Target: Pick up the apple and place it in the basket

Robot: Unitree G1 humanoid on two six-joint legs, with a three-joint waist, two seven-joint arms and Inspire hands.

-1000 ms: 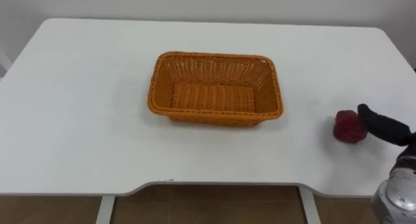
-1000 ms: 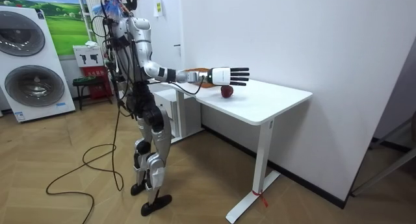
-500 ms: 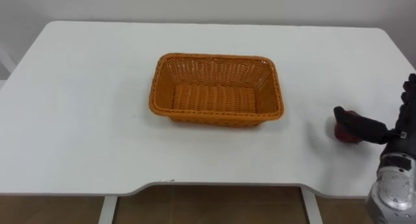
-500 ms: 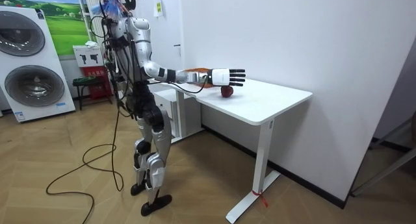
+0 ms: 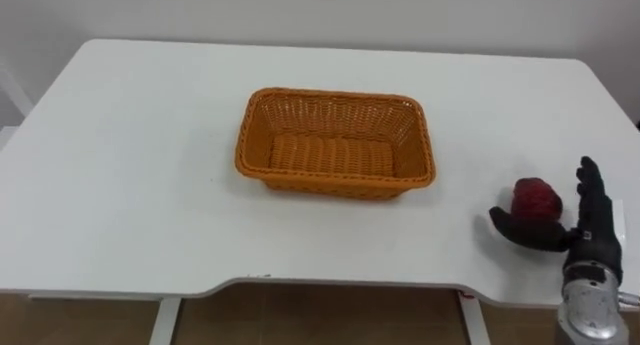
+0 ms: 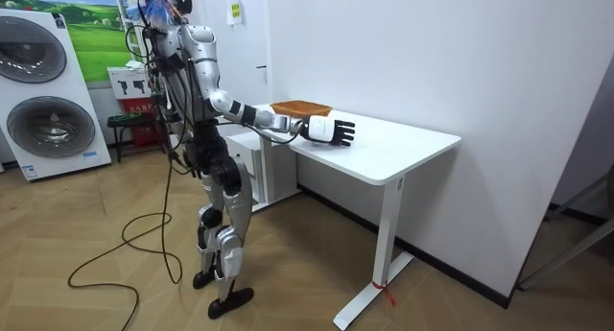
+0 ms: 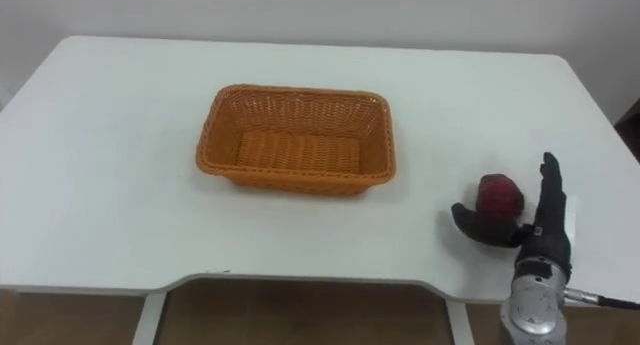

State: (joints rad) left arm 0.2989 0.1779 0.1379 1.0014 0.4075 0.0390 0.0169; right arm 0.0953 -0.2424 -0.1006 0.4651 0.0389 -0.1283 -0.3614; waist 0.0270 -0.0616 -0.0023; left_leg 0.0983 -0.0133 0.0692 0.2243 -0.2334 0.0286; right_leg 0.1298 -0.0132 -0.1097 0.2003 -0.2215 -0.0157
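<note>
Apple (image 5: 535,197): dark red, round, slightly glossy. Sits on white counter (image 5: 130,165) nr its right front edge, well right of orange wicker basket (image 5: 335,93) & outside it. Right robot hand (image 5: 575,237) is just beside apple, on its near-right side. Hand is spread wide: fingers (image 5: 588,190) straight & pointing up at apple's right, thumb stretched across in front of it. Apple lies betw. thumb & fingers; can't tell if they touch. Nothing gripped. Room view: robot stands at counter's edge, right arm out over the top.
</note>
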